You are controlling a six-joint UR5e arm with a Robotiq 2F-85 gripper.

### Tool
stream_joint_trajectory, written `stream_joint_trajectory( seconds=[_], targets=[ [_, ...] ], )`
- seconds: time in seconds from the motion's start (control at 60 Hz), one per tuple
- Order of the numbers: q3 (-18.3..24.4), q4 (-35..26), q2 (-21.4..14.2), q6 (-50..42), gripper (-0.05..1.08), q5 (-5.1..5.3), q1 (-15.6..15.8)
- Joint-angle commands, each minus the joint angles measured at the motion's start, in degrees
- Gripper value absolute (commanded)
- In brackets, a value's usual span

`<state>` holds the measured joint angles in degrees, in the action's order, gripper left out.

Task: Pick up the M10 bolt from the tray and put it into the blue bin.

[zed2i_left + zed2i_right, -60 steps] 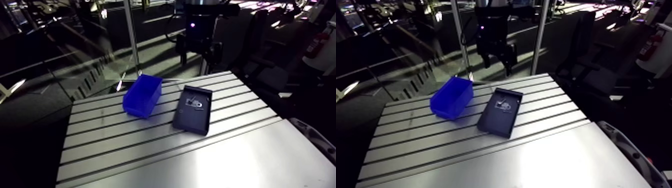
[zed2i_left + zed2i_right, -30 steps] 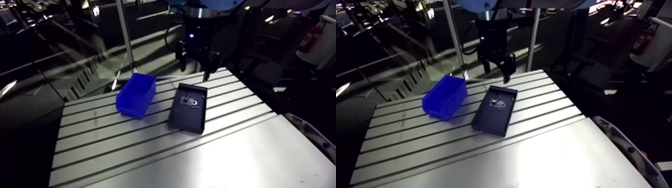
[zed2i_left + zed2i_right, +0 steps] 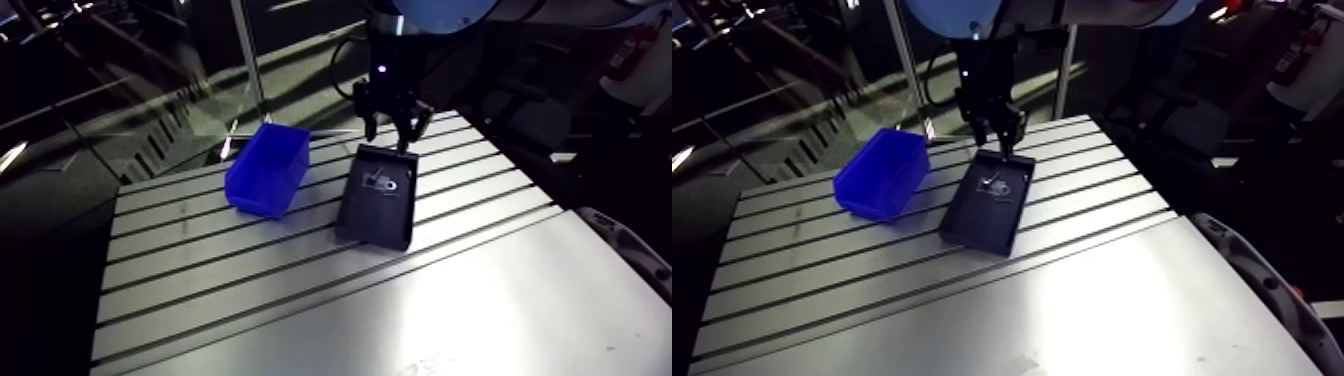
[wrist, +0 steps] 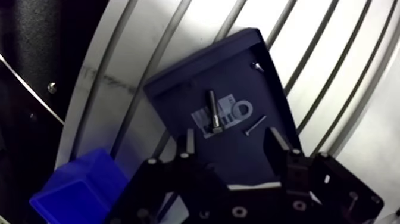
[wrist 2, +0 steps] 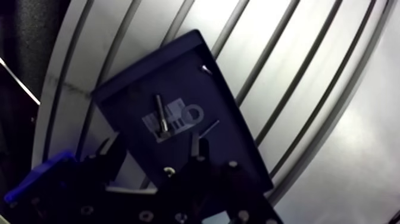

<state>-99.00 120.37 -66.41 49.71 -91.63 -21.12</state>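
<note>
A dark tray (image 4: 190, 77) lies on the slotted table. On a pale label in it rests a black M10 bolt (image 4: 212, 111), with a ring (image 4: 241, 110) and a thin small screw (image 4: 256, 125) beside it. My gripper (image 4: 233, 142) hangs open above the tray. Its fingers (image 4: 189, 143) stand apart, nothing is between them, and the bolt lies just ahead of them. In the arm view the gripper (image 3: 388, 128) is over the tray's far end (image 3: 385, 160). The blue bin (image 3: 265, 170) stands to the tray's left, apart from it.
The aluminium table (image 3: 300, 290) stretches wide toward the near side. Another small part (image 4: 257, 65) lies near the tray's far corner. The table's edge runs just beyond the bin (image 4: 77, 190) and the tray.
The gripper has come down from high behind the table to just above the tray's far end. The arm view has shifted with it; tray and bin have stayed put.
</note>
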Motion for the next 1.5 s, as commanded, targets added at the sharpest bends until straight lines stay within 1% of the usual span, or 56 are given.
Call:
stream_joint_trajectory(
  seconds=[0.017,0.033,0.217,0.317,0.8,0.9,1.5],
  targets=[
    [0.0,0.6,1.7,-0.5,0.41,0.96,0.0],
    [0.0,0.6,1.8,-0.5,0.43,0.9,0.0],
    [-0.2,0.6,1.9,-0.4,0.45,0.96,0.0],
    [-0.5,0.7,1.9,-0.4,0.5,0.89,0.0],
    [-1.4,2.5,3.8,0.1,0.51,0.8,0.0],
    [-1.4,2.6,4.1,0.2,0.51,0.64,0.0],
    [-0.5,2.8,6.1,0.5,0.51,0.62,-0.1]
  ],
)
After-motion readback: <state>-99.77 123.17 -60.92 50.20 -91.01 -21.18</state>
